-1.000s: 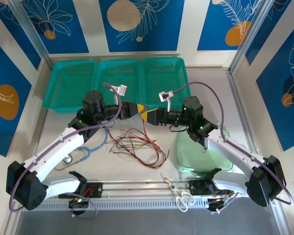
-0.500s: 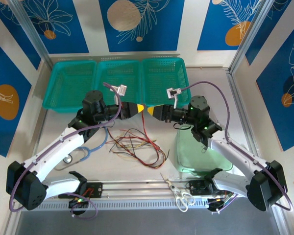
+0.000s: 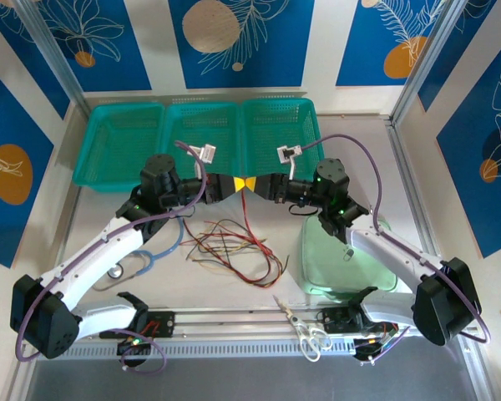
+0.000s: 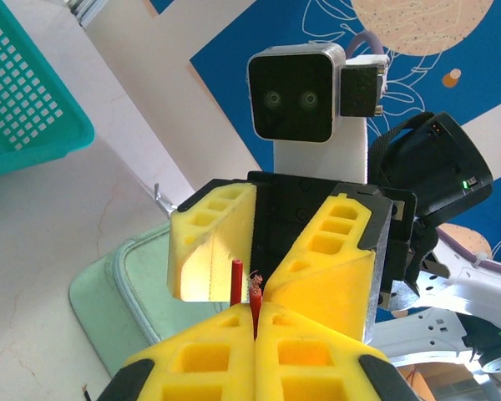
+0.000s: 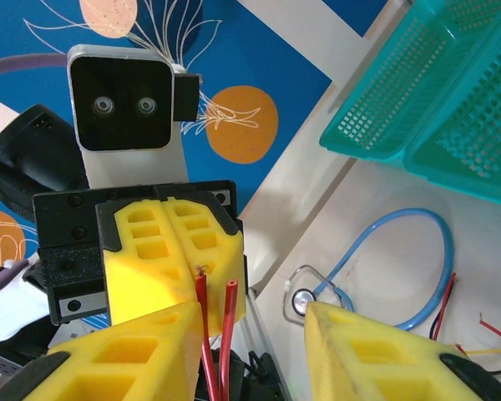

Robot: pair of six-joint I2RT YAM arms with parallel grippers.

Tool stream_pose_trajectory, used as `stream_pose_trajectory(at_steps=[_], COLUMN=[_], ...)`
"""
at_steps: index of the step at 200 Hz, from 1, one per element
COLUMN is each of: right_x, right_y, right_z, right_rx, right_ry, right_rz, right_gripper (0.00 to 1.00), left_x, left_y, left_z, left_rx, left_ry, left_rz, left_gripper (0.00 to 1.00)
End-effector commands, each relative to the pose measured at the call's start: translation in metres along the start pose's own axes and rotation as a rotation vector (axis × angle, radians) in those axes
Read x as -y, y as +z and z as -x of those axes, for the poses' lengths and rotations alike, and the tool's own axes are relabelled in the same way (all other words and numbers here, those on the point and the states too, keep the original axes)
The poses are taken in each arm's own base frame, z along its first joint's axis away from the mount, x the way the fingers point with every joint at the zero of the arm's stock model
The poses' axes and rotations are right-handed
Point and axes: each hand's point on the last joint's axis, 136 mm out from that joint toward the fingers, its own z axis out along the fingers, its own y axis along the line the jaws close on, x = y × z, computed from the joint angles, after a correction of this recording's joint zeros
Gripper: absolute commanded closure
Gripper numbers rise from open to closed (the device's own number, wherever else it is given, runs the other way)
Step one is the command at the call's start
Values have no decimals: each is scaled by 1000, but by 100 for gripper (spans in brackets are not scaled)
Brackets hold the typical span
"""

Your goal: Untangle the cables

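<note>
We hold the left jaws clamped shut on two red cables (image 4: pixel 236 280) near their tips, lifted above the other cables (image 3: pixel 234 246) heaped on the counter (image 3: pixel 192 288), so the right jaws, part-open around those tips, can grip and pull.

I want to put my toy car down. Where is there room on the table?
Bare table just in front of the left basket, and right of the green tray. Crowded in the middle: cables, stethoscope, scissors.

Bright even light, faint soft shadows on table (image 3: pixel 192 288), crisp focus, wide-angle bending in wrist views
</note>
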Motion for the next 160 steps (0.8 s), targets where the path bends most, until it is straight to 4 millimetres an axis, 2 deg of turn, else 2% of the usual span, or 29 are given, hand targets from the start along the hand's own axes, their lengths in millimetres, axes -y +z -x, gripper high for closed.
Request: stream_pose_trajectory(at_steps=[1, 22, 80, 160], right_x=[-20, -19, -16, -12], right_y=[4, 6, 0, 7], right_z=[8, 8, 18, 9], right_rx=[5, 3, 53, 20], right_ry=[-30, -25, 7, 21], right_rz=[58, 62, 80, 73], right_gripper=[62, 67, 69, 72], left_x=[12, 11, 11, 12], left_y=[0, 0, -1, 0], left_z=[-2, -3, -3, -3], left_rx=[-1, -5, -3, -3], left_ry=[35, 34, 39, 37], left_rz=[-41, -42, -40, -44], left_gripper=[100, 100, 100, 100])
